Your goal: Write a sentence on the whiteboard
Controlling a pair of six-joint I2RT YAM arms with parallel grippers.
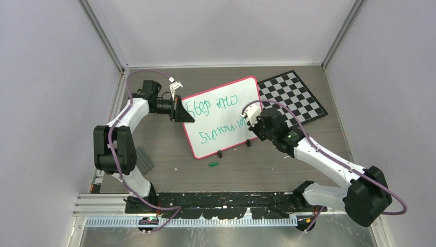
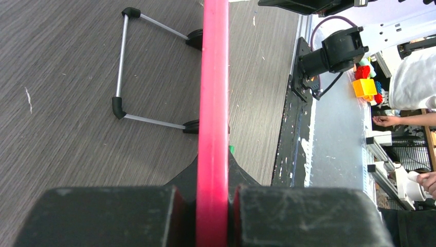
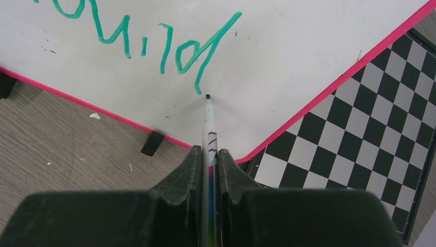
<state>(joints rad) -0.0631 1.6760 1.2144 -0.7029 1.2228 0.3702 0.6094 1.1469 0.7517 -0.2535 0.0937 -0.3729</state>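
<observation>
The white rectangular whiteboard (image 1: 221,119) with a red-pink rim stands propped on the dark wood-grain surface (image 1: 169,149), its green handwritten sentence (image 3: 177,51) seemingly near its end. The left hand (image 2: 213,180) is clenched on the rim. The right hand (image 3: 210,152) grasps a slim white marker (image 3: 209,121), tip just below the last stroke. The next move probably calls for a light finishing touch, then a lift off the board.

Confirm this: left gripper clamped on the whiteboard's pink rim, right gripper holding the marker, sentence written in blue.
Wrong on the colour: the sentence is green, not blue, as the right wrist view shows. The rest stands: left gripper clamped on the pink rim of the whiteboard, right gripper holding the marker.
</observation>
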